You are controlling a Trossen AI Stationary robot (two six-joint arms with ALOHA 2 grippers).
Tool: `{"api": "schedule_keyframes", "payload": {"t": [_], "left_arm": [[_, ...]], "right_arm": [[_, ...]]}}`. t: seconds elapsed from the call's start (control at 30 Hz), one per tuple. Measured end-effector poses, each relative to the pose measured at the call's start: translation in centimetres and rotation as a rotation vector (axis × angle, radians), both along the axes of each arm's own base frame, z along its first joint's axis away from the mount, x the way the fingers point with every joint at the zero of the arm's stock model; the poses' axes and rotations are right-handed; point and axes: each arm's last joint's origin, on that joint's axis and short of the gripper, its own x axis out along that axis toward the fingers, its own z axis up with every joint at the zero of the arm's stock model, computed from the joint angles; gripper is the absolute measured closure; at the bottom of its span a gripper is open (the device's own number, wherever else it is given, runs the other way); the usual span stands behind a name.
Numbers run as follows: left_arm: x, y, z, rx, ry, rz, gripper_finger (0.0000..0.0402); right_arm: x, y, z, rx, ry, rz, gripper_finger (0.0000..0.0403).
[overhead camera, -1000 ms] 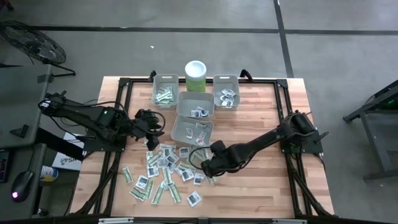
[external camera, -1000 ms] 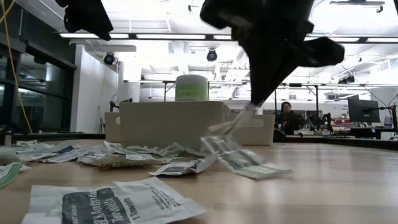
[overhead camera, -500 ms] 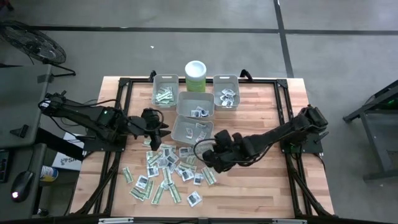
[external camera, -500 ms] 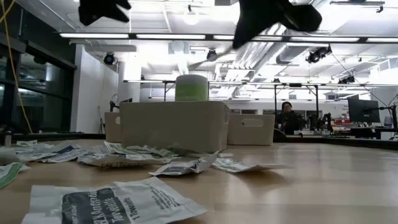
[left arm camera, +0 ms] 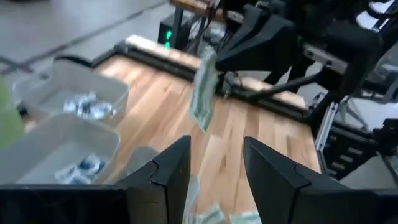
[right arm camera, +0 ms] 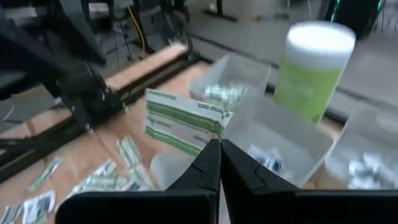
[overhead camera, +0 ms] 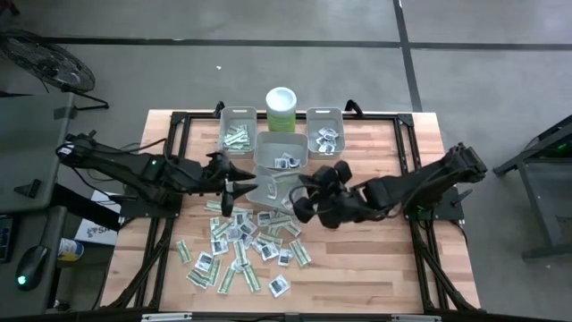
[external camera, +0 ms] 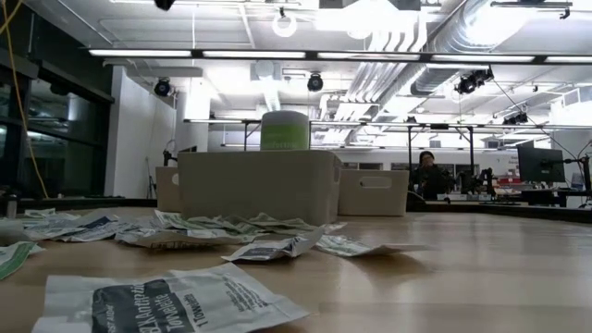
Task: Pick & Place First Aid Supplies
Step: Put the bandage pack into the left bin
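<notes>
1. Overhead, I see my right gripper (overhead camera: 288,182) clamped shut on a green-and-white packet (right arm camera: 183,121), lifted above the grey bin (overhead camera: 276,188) nearest the table's middle.
2. My left gripper (overhead camera: 234,186) hangs just beside that bin, fingers (left arm camera: 168,174) apart and empty.
3. Loose packets (overhead camera: 237,249) lie scattered on the wooden table (overhead camera: 375,259) in front of the bins.
4. More packets rest inside the other bins (overhead camera: 238,131), beside a pale green canister (overhead camera: 281,109).

You have green-and-white striped packets (overhead camera: 234,253), a pale green canister (overhead camera: 281,109) (white lid), grey bins (overhead camera: 281,149), black arms and a light wooden table (overhead camera: 375,259).
</notes>
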Motion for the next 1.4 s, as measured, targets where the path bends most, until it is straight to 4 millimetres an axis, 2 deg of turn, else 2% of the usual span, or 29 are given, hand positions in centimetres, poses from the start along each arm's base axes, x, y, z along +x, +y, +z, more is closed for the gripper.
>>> {"api": "schedule_keyframes", "payload": {"t": [0.23,0.43,0.67,1.0,1.3,1.4], "left_arm": [[1.6,-0.4,-0.1,0.064,-0.046,-0.004,0.0254],[2.2,-0.4,-0.3,0.074,-0.059,0.079,0.0254],[2.2,-0.3,-0.1,0.077,-0.074,0.115,0.0254],[2.3,-0.3,0.0,0.069,-0.087,0.109,0.0254],[2.3,-0.3,0.4,0.059,-0.126,0.112,0.0255],[2.3,-0.3,0.4,0.059,-0.127,0.112,0.0268]], "right_arm": [[1.1,-0.8,1.7,-0.114,-0.042,0.070,0.0403],[1.2,-0.8,1.8,-0.159,-0.021,0.097,0.0403],[1.1,-0.6,1.9,-0.188,0.001,0.119,0.0403],[2.0,-1.1,3.3,-0.194,-0.108,0.185,0.0403],[2.2,-1.5,3.1,-0.181,-0.099,0.218,0.0403],[2.2,-1.5,3.1,-0.182,-0.094,0.221,0.0403]]}}
